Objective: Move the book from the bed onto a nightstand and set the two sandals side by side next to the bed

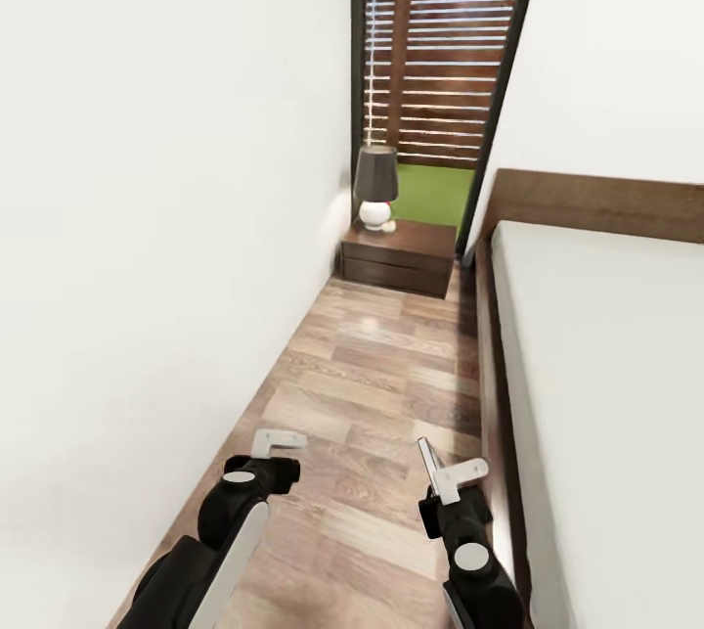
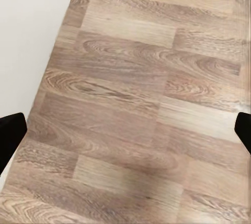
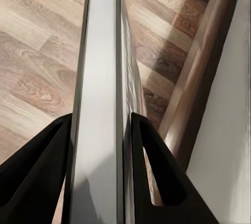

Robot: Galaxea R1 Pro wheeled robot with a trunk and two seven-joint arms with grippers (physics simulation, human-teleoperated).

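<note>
My right gripper [image 1: 448, 480] is shut on the book [image 1: 427, 461], holding it on edge above the floor beside the bed [image 1: 606, 384]. In the right wrist view the book [image 3: 102, 51] shows its white page edge between dark covers, clamped between my black fingers [image 3: 137, 130]. My left gripper [image 1: 278, 441] hangs open over bare floor, and its two fingertips [image 2: 10, 130] sit far apart at the edges of the left wrist view. A dark brown nightstand [image 1: 399, 255] stands ahead by the window, at the head of the bed. The sandals are out of view.
A lamp [image 1: 375, 185] with a dark shade and white base occupies the nightstand's left part. A narrow wood-plank aisle [image 1: 372, 384] runs between the white wall [image 1: 166, 218] on the left and the bed's dark frame [image 1: 487, 355] on the right.
</note>
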